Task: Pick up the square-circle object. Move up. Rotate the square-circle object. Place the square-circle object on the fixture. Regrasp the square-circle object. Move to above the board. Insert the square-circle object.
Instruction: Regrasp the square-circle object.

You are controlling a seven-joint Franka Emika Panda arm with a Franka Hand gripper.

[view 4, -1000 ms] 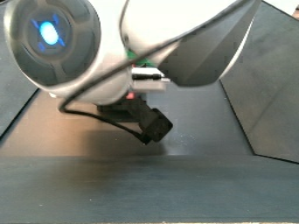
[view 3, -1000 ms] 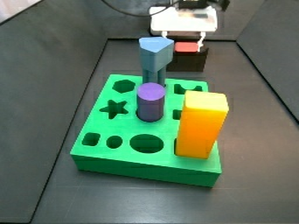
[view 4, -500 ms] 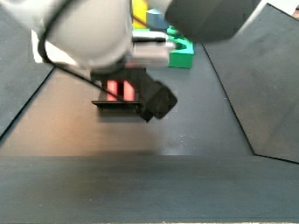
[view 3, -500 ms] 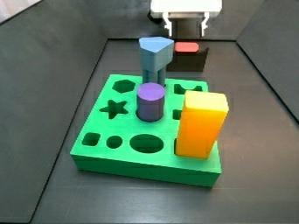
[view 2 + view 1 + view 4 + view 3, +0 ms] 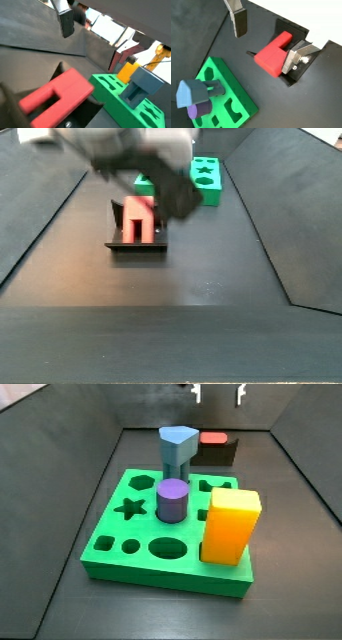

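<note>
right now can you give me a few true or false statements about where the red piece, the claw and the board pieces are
1. The square-circle object rests on the fixture. True.
2. The claw grips the red piece. False: it hangs above the fixture, its fingers holding nothing.
3. A purple cylinder stands in the board. True.
4. The yellow-orange block lies flat on the floor. False: it stands upright in the board.
5. The star hole is filled. False: it is empty.
</note>
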